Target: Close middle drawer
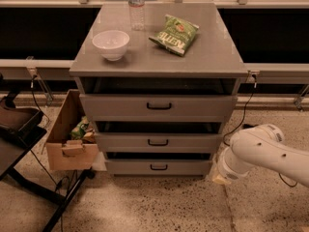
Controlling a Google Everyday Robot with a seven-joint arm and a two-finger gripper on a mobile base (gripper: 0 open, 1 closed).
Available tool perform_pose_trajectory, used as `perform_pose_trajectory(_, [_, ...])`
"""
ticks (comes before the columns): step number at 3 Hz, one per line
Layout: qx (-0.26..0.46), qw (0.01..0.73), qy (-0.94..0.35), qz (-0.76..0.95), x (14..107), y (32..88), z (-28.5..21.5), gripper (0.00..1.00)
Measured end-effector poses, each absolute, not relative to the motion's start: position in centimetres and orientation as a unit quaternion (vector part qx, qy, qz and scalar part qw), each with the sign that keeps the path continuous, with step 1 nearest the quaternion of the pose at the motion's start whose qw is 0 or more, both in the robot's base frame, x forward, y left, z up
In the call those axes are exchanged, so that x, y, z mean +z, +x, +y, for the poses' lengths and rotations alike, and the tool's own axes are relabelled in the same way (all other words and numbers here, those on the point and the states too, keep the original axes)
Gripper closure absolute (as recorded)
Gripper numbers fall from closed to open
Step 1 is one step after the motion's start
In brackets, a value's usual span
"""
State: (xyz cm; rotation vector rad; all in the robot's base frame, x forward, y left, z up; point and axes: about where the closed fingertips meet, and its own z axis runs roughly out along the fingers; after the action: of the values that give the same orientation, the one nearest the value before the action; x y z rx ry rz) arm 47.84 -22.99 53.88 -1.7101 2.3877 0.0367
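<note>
The grey cabinet (159, 57) has three drawers, each with a black bar handle. The middle drawer (158, 142) has a flat grey front with a dark gap above it, and its inside is hidden. The top drawer (158, 107) and the bottom drawer (158, 167) show similar gaps. My white arm (260, 151) reaches in from the lower right. My gripper (220, 178) is at its end, low beside the cabinet's bottom right corner and right of the bottom drawer. It is apart from the middle drawer's handle (158, 142).
A white bowl (111, 43), a water bottle (136, 6) and a green chip bag (175, 34) are on the cabinet top. A cardboard box (70, 139) with items stands left of the drawers. A black stand (19, 129) is at far left. Cables run along the floor.
</note>
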Motion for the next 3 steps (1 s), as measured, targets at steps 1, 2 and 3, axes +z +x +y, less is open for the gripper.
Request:
perform_pose_trajectory(1, [0.012,0.102,-0.579,0.809,53.88,47.83,-22.99,0.28])
perform_pose_trajectory(2, [0.012,0.102,-0.579,0.809,53.88,47.83,-22.99,0.06])
perform_pose_trajectory(3, [0.012,0.102,-0.579,0.809,53.87,47.83,-22.99,0.0])
